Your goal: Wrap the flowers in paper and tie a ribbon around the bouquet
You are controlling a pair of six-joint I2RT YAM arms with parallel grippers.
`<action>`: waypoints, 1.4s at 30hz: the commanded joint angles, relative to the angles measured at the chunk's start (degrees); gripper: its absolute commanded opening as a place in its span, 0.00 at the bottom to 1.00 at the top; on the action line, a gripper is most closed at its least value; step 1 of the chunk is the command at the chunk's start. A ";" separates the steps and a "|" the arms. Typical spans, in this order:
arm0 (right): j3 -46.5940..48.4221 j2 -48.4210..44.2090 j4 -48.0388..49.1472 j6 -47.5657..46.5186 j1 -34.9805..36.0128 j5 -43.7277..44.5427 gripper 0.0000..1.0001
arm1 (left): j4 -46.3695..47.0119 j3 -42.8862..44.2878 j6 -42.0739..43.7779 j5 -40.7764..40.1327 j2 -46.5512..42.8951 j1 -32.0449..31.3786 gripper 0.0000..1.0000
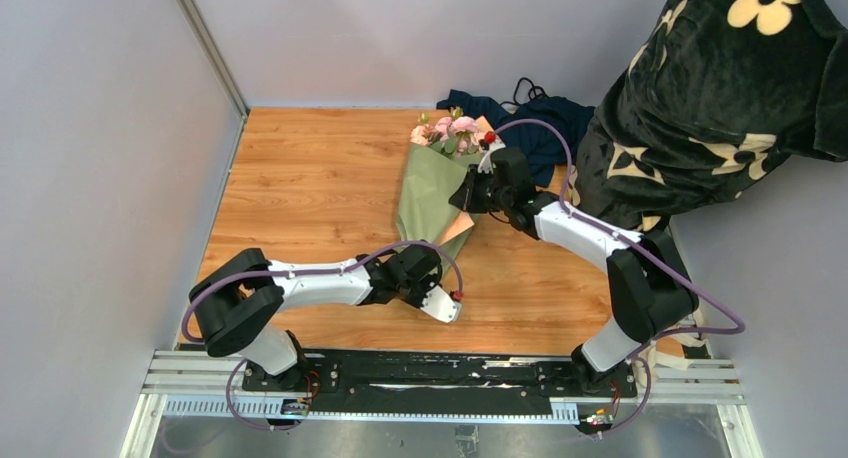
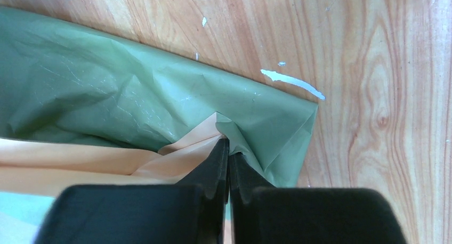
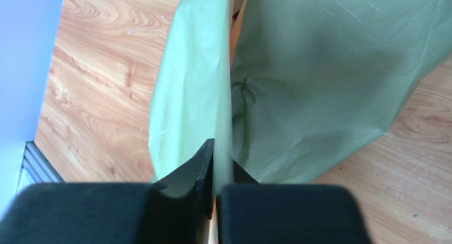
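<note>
The bouquet lies mid-table: pale pink flowers show at the wide far end of a sage-green paper cone. My left gripper sits at the cone's narrow near end. In the left wrist view it is shut on a fold where the green paper meets its tan face. My right gripper is at the cone's right edge. In the right wrist view it is shut on a raised paper flap. The ribbon is out of view.
A dark navy cloth lies behind the bouquet at the back. Black fabric with cream flower prints lies at the right. Grey walls close the wooden table on the left and back. A metal rail runs along the near edge.
</note>
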 commanded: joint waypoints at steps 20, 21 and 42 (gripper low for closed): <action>-7.55 4.95 9.99 -5.27 -14.20 -17.35 0.00 | -11.58 15.68 -20.07 15.33 -10.17 6.36 0.52; -7.46 4.95 10.15 -5.26 -14.48 -17.42 0.00 | -9.46 15.90 -20.89 13.74 -8.18 7.70 0.46; -5.73 5.33 10.57 -6.52 -15.89 -15.55 0.15 | -3.60 16.02 -20.78 8.47 14.64 1.88 0.46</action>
